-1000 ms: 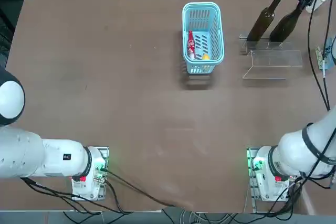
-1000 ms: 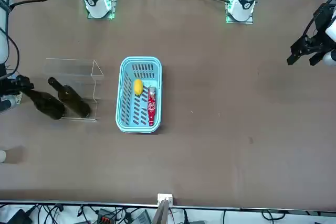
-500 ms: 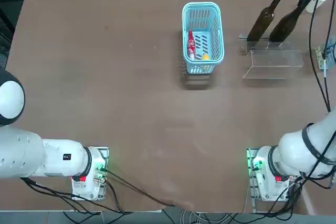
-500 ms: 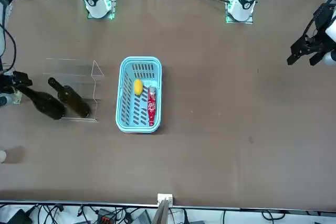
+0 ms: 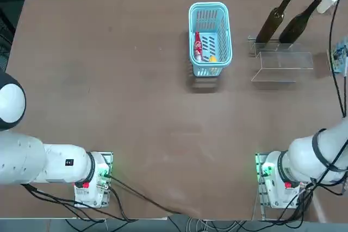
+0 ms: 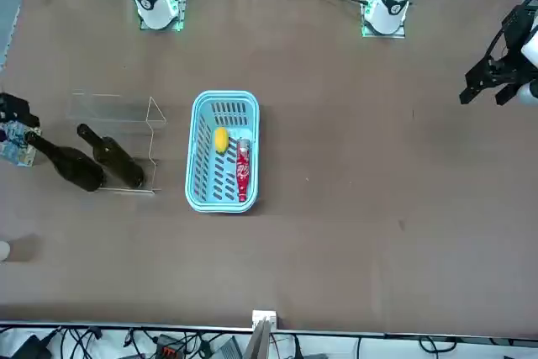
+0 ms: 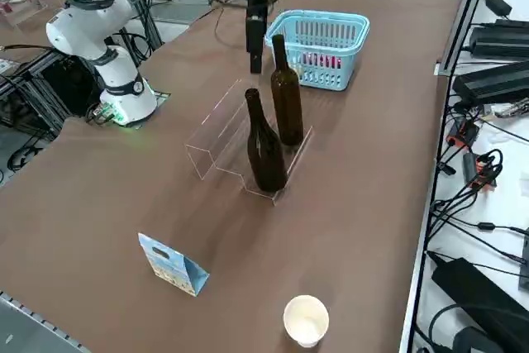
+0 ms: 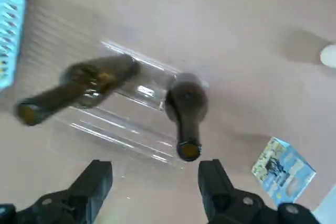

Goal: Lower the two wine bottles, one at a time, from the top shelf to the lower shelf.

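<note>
Two wine bottles stand upright on the top shelf [image 5: 280, 44] of a clear acrylic stand. One is slimmer and browner [image 5: 274, 19] [image 7: 286, 98] [image 8: 84, 85]. The other is wider and darker [image 5: 299, 23] [image 7: 265, 153] [image 8: 186, 106]. The lower shelf [image 5: 283, 71] [image 7: 216, 131] is bare. My right gripper [image 8: 157, 182] [image 7: 254, 62] hangs high above the stand, open and holding nothing, with the wider bottle's mouth showing just beyond the gap between its fingers. The top view shows the gripper's tip at its upper right edge.
A light blue basket [image 5: 210, 37] [image 7: 321, 37] holding a red bottle and a yellow item stands left of the stand. A white paper cup [image 7: 306, 318] and a blue folded card [image 7: 173, 265] sit on the table's right side. A black cable [image 5: 337, 74] hangs near the right edge.
The right gripper has opened a little wider and lifted away from the wider bottle's neck, moving to the top view's upper edge. Both bottles stay where they were.
</note>
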### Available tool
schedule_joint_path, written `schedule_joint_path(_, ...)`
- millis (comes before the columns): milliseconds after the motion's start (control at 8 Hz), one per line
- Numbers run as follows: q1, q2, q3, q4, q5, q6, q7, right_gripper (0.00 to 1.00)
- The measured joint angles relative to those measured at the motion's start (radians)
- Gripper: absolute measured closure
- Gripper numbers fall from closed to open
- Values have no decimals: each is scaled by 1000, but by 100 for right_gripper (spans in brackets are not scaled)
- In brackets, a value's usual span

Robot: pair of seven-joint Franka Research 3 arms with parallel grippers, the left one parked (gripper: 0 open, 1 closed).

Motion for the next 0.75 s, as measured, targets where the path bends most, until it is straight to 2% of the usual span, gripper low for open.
schedule_joint_path(375,13,-88,6,7,46,-56,188,0)
schedule_joint_path(750,59,-151,10,-62,47,-44,321,0)
